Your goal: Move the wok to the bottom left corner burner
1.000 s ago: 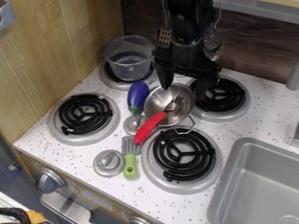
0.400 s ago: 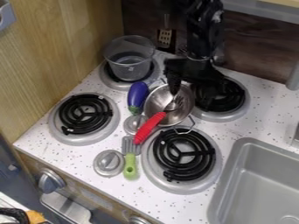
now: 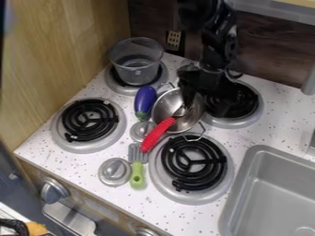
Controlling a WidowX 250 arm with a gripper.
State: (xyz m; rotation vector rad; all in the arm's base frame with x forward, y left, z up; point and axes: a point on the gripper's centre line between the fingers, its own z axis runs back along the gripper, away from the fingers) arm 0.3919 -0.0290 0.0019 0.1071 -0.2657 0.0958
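Observation:
The black gripper (image 3: 192,94) hangs over the upper right rim of the metal wok, low against the dark back right burner. Silver and round, the wok (image 3: 163,108) sits between the burners in the middle of the stove, one wire handle at its upper left and one at its lower right. A utensil with a red handle (image 3: 157,134) lies across the wok's lower left rim, its metal end inside the bowl. The bottom left burner (image 3: 88,120) has black coils with nothing on them.
A purple eggplant (image 3: 145,100) lies left of the wok. A clear pot (image 3: 136,69) stands on the back left burner. Near the front are a green-handled spatula (image 3: 137,175), a grey knob (image 3: 114,171) and the front right burner (image 3: 194,163); a sink (image 3: 271,189) is at right.
The gripper has come down and turned, from above and behind the wok to its upper right rim. The wok, the red-handled utensil and the eggplant have kept their places.

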